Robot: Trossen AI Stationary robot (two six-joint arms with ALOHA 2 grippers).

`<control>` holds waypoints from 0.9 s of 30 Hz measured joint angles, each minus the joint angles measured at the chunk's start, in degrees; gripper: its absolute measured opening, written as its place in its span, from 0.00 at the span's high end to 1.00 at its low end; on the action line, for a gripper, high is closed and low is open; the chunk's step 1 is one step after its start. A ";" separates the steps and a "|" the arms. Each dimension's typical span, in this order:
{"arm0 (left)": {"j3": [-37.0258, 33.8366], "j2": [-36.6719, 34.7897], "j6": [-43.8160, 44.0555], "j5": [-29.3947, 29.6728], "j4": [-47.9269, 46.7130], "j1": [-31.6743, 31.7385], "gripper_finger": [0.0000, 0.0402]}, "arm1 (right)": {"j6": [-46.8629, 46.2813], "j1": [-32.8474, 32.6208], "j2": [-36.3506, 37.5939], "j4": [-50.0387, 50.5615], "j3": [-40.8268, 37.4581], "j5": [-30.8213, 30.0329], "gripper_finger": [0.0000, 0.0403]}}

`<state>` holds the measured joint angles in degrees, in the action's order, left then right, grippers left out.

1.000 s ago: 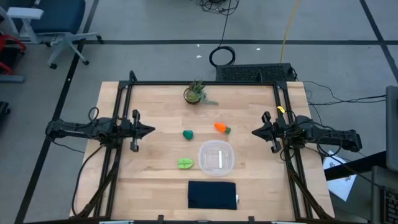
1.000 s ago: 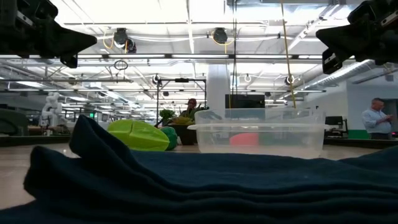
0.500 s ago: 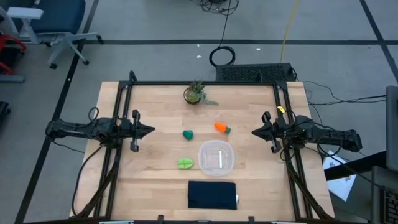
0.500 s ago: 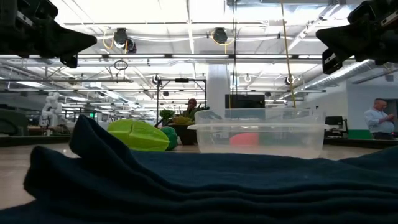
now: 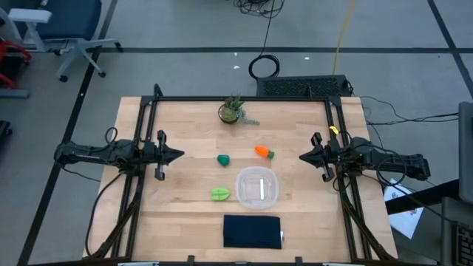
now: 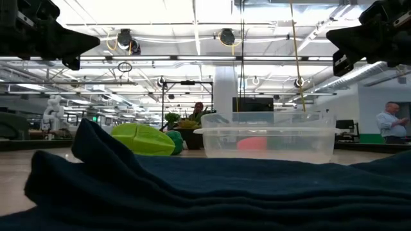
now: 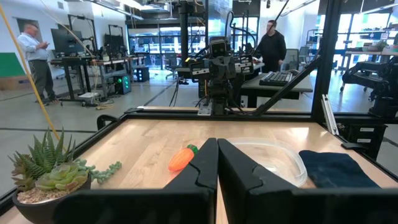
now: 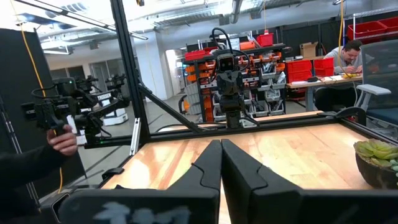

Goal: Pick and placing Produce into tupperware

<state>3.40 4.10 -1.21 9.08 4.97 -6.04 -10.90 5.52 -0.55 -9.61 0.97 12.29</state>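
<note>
Wooden table [image 5: 177, 199] carries all 3 produce pieces outside the tupperware [image 5: 257, 188], which sits toward the front edge: dark green lump [image 5: 223, 159], carrot [image 5: 263, 152], leafy piece [image 5: 220, 194]. Left gripper [image 5: 179, 155] and right gripper [image 5: 303, 157] wait at opposite side edges, jaws closed, holding nothing, probably parked before the 1st pick.

Grey floor [image 5: 185, 29] with dark lines, a blue chair [image 5: 63, 22], ceiling lights [image 6: 125, 40] overhead.
</note>
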 joint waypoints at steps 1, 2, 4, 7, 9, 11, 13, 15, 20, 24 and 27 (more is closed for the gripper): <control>0.00 0.02 0.00 0.00 0.00 0.00 0.98 | 0.00 -0.02 0.01 0.00 0.00 0.00 1.00; 0.00 0.00 0.00 0.00 0.00 0.02 0.98 | 0.00 -0.02 0.02 0.00 0.02 0.00 1.00; 0.00 0.02 0.00 -0.02 0.02 0.00 0.98 | 0.00 -0.01 0.01 -0.02 0.01 0.00 1.00; 0.00 0.00 0.02 -0.13 0.27 0.01 0.98 | 0.02 -0.01 0.01 0.00 0.01 0.00 1.00; 0.00 0.00 0.30 -0.31 0.26 0.02 0.98 | 0.01 0.00 0.01 0.00 0.00 0.00 1.00; 0.00 0.02 2.42 -0.35 0.26 0.02 0.98 | 0.00 0.00 0.00 0.00 0.00 0.00 1.00; 0.00 0.02 3.96 -0.20 0.24 0.02 0.98 | 0.06 0.00 0.00 0.00 0.02 0.00 1.00; -0.02 0.02 3.96 -0.07 1.33 0.00 0.98 | 0.47 -0.01 0.00 0.00 0.00 0.00 1.00; -0.02 0.00 3.42 -0.11 1.28 0.01 0.98 | 3.75 -0.02 0.00 -0.02 0.02 -0.01 1.00; -0.02 0.02 3.17 -0.11 -3.54 0.01 0.98 | 5.82 -0.02 0.00 -0.02 0.00 -0.09 1.00; -0.02 0.00 3.25 -0.11 -5.20 0.00 0.98 | 6.03 0.00 0.01 -0.01 0.01 -0.28 1.00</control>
<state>3.38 4.10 2.04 8.97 -0.22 -6.04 -4.86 5.52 -0.54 -9.61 0.98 12.01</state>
